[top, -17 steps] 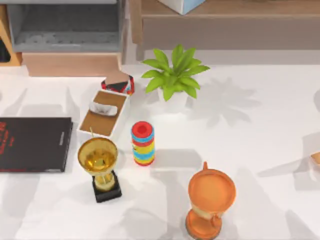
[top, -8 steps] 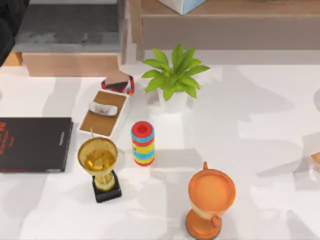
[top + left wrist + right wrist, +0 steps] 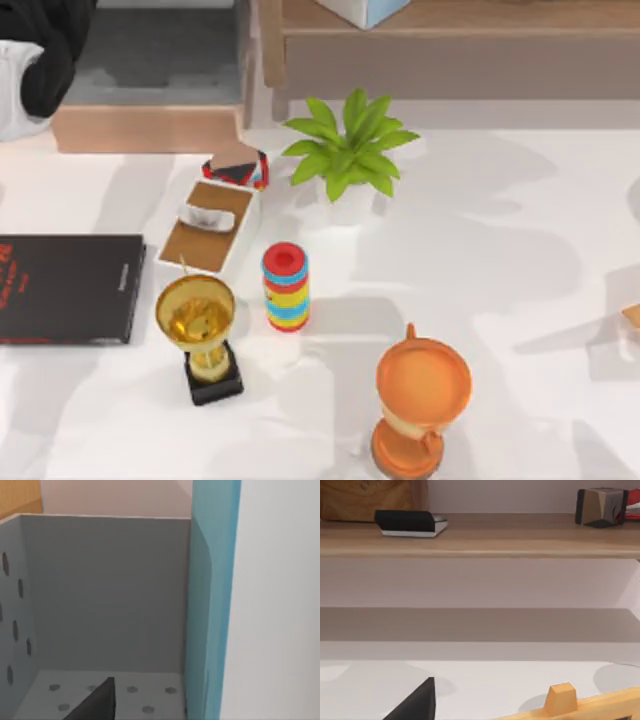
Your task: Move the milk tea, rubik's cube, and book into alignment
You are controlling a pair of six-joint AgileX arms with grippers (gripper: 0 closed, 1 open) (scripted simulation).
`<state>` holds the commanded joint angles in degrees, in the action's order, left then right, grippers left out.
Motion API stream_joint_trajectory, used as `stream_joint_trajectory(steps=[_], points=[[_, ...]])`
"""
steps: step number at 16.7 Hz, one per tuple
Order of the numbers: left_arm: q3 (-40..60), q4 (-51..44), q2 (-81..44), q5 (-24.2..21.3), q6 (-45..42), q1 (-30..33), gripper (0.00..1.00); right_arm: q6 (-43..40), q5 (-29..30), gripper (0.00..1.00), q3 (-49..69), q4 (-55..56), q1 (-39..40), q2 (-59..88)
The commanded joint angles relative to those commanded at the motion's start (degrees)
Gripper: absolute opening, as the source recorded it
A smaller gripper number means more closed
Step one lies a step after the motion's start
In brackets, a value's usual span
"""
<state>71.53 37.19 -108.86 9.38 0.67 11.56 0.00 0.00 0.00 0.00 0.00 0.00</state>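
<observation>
- The left gripper (image 3: 97, 705) looks into the grey bin (image 3: 150, 60). I cannot tell whether it is open or closed, and I see nothing held in it.
- Just beside it, in the left wrist view, a teal and white box stands upright next to the bin's grey wall.
- The left arm (image 3: 40, 50) has just swung in over the top view's upper-left corner. A little earlier that corner held no arm at all.
- My reading is that this is the approach to the book, so no item has been aligned yet.
- The right gripper (image 3: 417, 705) faces a wooden shelf (image 3: 480, 532). Its state cannot be told either.
- What looks like the rubik's cube (image 3: 237, 168) sits behind the tray (image 3: 172, 245), unmoved.
- The count on the table is 2 trophies, the gold trophy (image 3: 197, 320) and the orange trophy (image 3: 422, 400).
- There is also 1 plant (image 3: 350, 150), 1 ring stack (image 3: 286, 287), 1 black book (image 3: 65, 288), 1 tray and 1 cube.
</observation>
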Motion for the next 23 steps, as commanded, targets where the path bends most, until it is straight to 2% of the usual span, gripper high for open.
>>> stream_joint_trajectory(steps=[14, 23], points=[[8.4, -2.5, -5.9, -0.7, 0.0, -0.6, 1.0, 0.0, 0.0, 1.0, 0.0, 0.0, 0.0, 0.0], [8.4, -2.5, -5.9, -0.7, 0.0, -0.6, 0.32, 0.0, 0.0, 1.0, 0.0, 0.0, 0.0, 0.0]])
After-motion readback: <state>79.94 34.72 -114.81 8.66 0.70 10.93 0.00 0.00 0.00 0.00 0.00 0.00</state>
